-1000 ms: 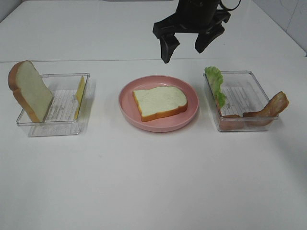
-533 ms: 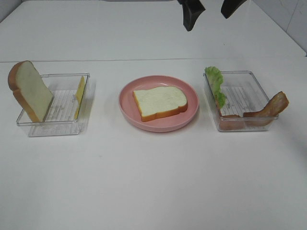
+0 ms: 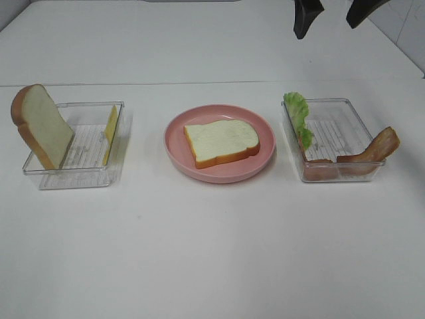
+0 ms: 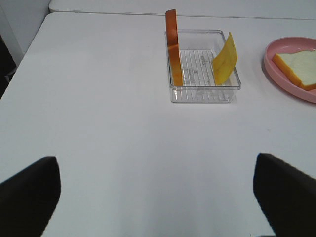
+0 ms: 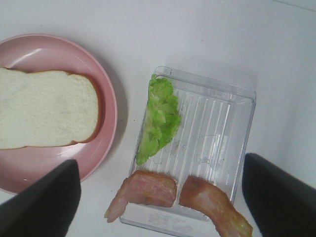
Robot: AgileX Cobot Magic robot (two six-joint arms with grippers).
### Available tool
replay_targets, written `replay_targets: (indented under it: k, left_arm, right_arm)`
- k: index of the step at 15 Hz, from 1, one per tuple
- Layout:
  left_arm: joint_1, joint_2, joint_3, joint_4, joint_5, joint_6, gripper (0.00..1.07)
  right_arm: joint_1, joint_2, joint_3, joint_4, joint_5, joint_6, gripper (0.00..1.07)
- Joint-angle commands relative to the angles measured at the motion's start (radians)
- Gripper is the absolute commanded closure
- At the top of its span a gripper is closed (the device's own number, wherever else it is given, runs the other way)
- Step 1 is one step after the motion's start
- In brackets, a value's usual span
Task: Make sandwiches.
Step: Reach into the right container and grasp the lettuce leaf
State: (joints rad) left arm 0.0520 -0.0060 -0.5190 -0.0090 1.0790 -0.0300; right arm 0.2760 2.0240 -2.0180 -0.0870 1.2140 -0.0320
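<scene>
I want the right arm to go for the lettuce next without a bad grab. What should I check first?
1. Right pincer open and empty: ok.
2. Lettuce easy to get at: ok. It leans upright on the wall of its tray nearest the plate, with nothing on top.
3. Bacon apart from the lettuce: ok. The leaf's lower tip ends close to one strip.
4. Bread flat on the plate, top bare: ok.
5. Left pincer open, empty and out of the way: ok. It is over bare table.
</scene>
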Motion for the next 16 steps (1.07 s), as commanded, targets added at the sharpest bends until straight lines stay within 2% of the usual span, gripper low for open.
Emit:
replay_targets:
  k: [1, 16]
  left_arm:
    - [0.001, -0.003, 0.003, -0.006, -0.009, 0.003, 0.06]
    - [0.001, -0.003, 0.003, -0.006, -0.009, 0.003, 0.06]
  right_arm:
    - [-0.01, 0.059, 0.002, 0.027, 0.022, 0.005, 0.2]
    - [-0.01, 0.335, 0.002, 0.057, -0.052, 0.002, 0.2]
